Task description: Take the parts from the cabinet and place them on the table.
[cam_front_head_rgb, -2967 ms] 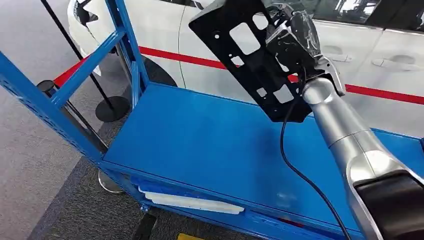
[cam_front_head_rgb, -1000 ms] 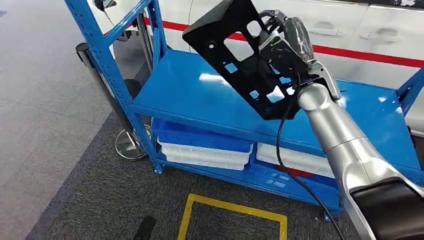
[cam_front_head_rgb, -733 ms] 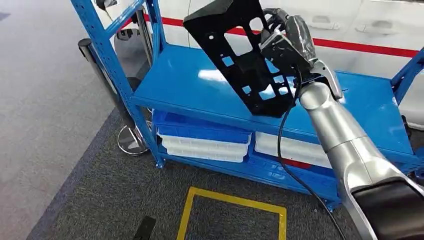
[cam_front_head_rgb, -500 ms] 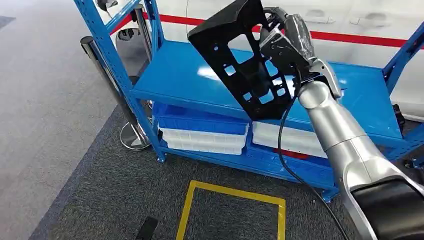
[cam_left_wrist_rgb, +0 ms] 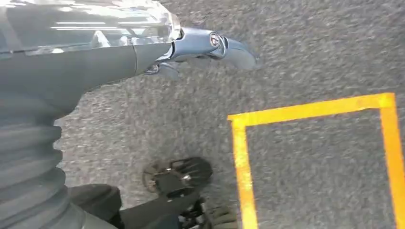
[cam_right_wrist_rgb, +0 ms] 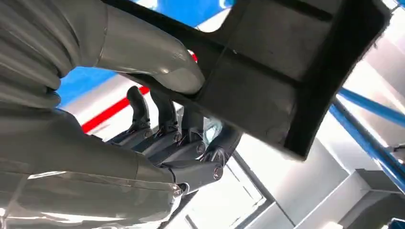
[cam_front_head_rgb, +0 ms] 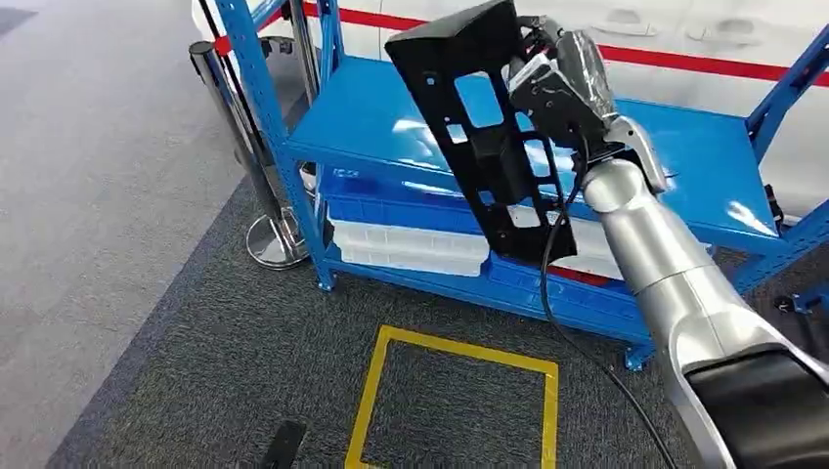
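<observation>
Part held aloft before the blue cabinet.
My left hand hung over grey carpet, its fingers open and empty. My right hand gripped the black perforated bracket, thumb one side, fingers opposite.

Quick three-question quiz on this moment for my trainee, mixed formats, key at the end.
1. True or false: the right robot hand grips the black perforated bracket.
2. The yellow square outline is marked on: A) the blue shelf top B) the grey carpet C) the white car.
3. Fill in: on the lower level of the blue shelving rack lie stacked white ____.

Key: 1 true. 2 B. 3 trays. The left robot hand hangs over the carpet, holding nothing.
</observation>
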Robot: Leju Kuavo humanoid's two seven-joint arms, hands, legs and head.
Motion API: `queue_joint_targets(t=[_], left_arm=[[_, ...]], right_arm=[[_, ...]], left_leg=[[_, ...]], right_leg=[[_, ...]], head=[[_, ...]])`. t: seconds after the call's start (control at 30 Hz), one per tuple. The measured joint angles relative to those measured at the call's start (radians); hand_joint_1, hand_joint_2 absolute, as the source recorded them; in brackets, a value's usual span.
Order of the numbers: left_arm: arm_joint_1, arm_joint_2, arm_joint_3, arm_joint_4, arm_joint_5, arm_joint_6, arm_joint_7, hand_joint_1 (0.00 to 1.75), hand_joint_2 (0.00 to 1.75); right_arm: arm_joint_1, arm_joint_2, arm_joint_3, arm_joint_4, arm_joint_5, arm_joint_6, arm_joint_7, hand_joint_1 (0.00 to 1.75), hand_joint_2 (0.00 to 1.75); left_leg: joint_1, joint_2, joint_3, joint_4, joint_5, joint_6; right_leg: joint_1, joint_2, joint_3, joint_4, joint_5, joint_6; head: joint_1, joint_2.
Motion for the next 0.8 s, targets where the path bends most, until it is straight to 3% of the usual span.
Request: queue_joint_targets(t=[0.03,0.07,0.1,0.13,0.2,0.3,0.33,0.37,0.4,0.47,0.5,0.53,0.57,0.63,0.67,0.7,0.73,0.8], left_arm=[[0.0,0.0,0.0,0.0,0.0,-0.001,0.0,0.0,1.75],[0.0,0.0,0.0,0.0,0.0,-0.003,0.0,0.0,1.75],[-0.001,0.0,0.0,0.0,0.0,-0.005,0.001,0.0,1.75],[-0.001,0.0,0.0,0.0,0.0,-0.006,0.002,0.0,1.75],[-0.001,0.0,0.0,0.0,0.0,-0.006,0.0,0.0,1.75],[0.002,0.0,0.0,0.0,0.002,-0.006,-0.005,0.0,1.75],[0.004,0.0,0.0,0.0,0.003,-0.006,-0.008,0.0,1.75],[0.006,0.0,0.0,0.0,0.003,-0.006,-0.011,0.0,1.75],[0.009,0.0,0.0,0.0,0.003,-0.006,-0.013,0.0,1.75],[0.01,0.0,0.0,0.0,0.003,-0.006,-0.015,0.0,1.75],[0.01,0.0,0.0,0.0,0.003,-0.006,-0.016,0.0,1.75],[0.011,0.0,0.0,0.0,0.003,-0.006,-0.016,0.0,1.75],[0.011,0.0,0.0,0.0,0.004,-0.006,-0.016,0.0,1.75],[0.012,0.0,0.0,0.0,0.006,-0.003,-0.019,0.0,1.75],[0.012,0.0,0.0,0.0,0.012,-0.002,-0.021,0.0,1.75],[0.011,0.004,0.001,0.0,0.02,0.002,-0.024,0.0,1.75],[0.013,0.004,0.001,0.0,0.022,0.004,-0.028,0.0,1.75],[0.02,0.004,0.001,0.0,0.023,0.005,-0.032,0.0,1.75]], right_arm=[[0.003,0.0,0.0,0.001,0.0,0.0,-0.001,1.75,1.75],[0.006,0.0,0.0,0.002,0.0,-0.001,-0.003,1.75,1.75],[0.008,0.0,0.0,0.002,0.0,-0.001,-0.005,1.75,1.75],[0.008,0.0,0.0,0.002,0.0,-0.001,-0.006,1.75,1.75],[0.007,0.003,0.0,0.0,0.002,-0.001,-0.008,1.75,1.75],[0.013,0.003,0.0,0.002,0.001,0.0,-0.011,1.75,1.75],[0.017,0.003,0.0,0.004,-0.001,0.0,-0.013,1.75,1.75],[0.02,0.004,0.0,0.006,-0.003,0.0,-0.015,1.75,1.75],[0.021,0.005,0.0,0.006,-0.003,0.0,-0.016,1.75,1.75],[0.025,0.006,0.0,0.007,-0.004,0.0,-0.018,1.75,1.75],[0.03,0.006,0.0,0.008,-0.004,0.0,-0.018,1.75,1.75],[0.035,0.006,0.0,0.01,-0.004,0.0,-0.018,1.75,1.75],[0.04,0.006,0.0,0.011,-0.004,0.0,-0.019,1.75,1.75],[0.046,0.006,-0.003,0.011,-0.018,0.001,-0.027,1.75,1.75],[0.047,0.006,-0.007,0.012,-0.025,0.001,-0.033,1.75,1.75],[0.049,0.005,-0.011,0.013,-0.032,0.0,-0.045,1.75,1.75],[0.058,0.003,-0.015,0.015,-0.039,0.0,-0.058,1.75,1.75],[0.094,0.0,-0.024,0.018,-0.05,-0.004,-0.092,1.75,1.75]], left_leg=[[0.0,0.001,-0.018,0.002,0.012,-0.002],[0.001,0.001,-0.035,0.005,0.023,-0.005],[0.002,0.001,-0.053,0.011,0.033,-0.008],[0.003,0.001,-0.068,0.017,0.037,-0.012],[-0.001,-0.002,-0.091,0.03,0.049,-0.025],[0.002,-0.002,-0.091,0.017,0.077,-0.048],[0.003,-0.002,-0.095,0.016,0.083,-0.054],[0.006,-0.003,-0.107,0.035,0.053,-0.057],[0.006,-0.003,-0.125,0.087,-0.003,-0.061],[0.007,-0.003,-0.178,0.255,-0.106,-0.07],[0.007,-0.003,-0.194,0.322,-0.13,-0.072],[0.007,-0.003,-0.189,0.343,-0.128,-0.071],[0.007,-0.003,-0.162,0.319,-0.11,-0.068],[0.006,-0.003,-0.042,0.148,-0.054,-0.057],[0.002,-0.004,0.018,0.059,-0.044,-0.046],[-0.004,-0.002,0.043,0.018,-0.064,-0.041],[-0.007,-0.003,0.038,0.024,-0.049,-0.038],[-0.01,-0.003,0.04,0.012,-0.047,-0.029]], right_leg=[[-0.002,0.0,0.009,0.026,0.023,0.002],[-0.006,0.0,0.039,0.01,0.061,0.004],[-0.008,0.0,0.088,-0.043,0.096,0.005],[-0.01,-0.001,0.15,-0.12,0.107,0.004],[-0.001,0.001,0.251,-0.282,0.03,-0.007],[0.006,0.003,0.234,-0.278,0.053,-0.033],[-0.001,0.0,0.231,-0.286,0.066,-0.043],[-0.003,-0.003,0.225,-0.287,0.075,-0.051],[-0.003,-0.003,0.214,-0.287,0.084,-0.058],[0.0,-0.003,0.192,-0.287,0.1,-0.062],[0.003,-0.003,0.182,-0.286,0.108,-0.062],[0.004,-0.003,0.174,-0.286,0.115,-0.061],[0.005,-0.003,0.167,-0.286,0.12,-0.06],[0.008,-0.001,0.156,-0.285,0.129,-0.058],[0.007,-0.001,0.154,-0.284,0.134,-0.055],[0.01,-0.001,0.148,-0.284,0.138,-0.049],[0.008,-0.003,0.151,-0.287,0.142,-0.043],[0.007,-0.003,0.155,-0.294,0.151,-0.032]], head=[[0.0,0.0],[0.0,0.0],[0.0,0.0],[0.0,0.0],[0.0,0.0],[-0.001,0.0],[-0.001,0.0],[-0.001,0.0],[-0.001,0.0],[-0.001,0.0],[-0.001,0.0],[-0.001,0.0],[-0.001,0.0],[-0.001,0.0],[-0.001,0.0],[-0.001,0.0],[-0.001,0.0],[-0.001,0.0]])
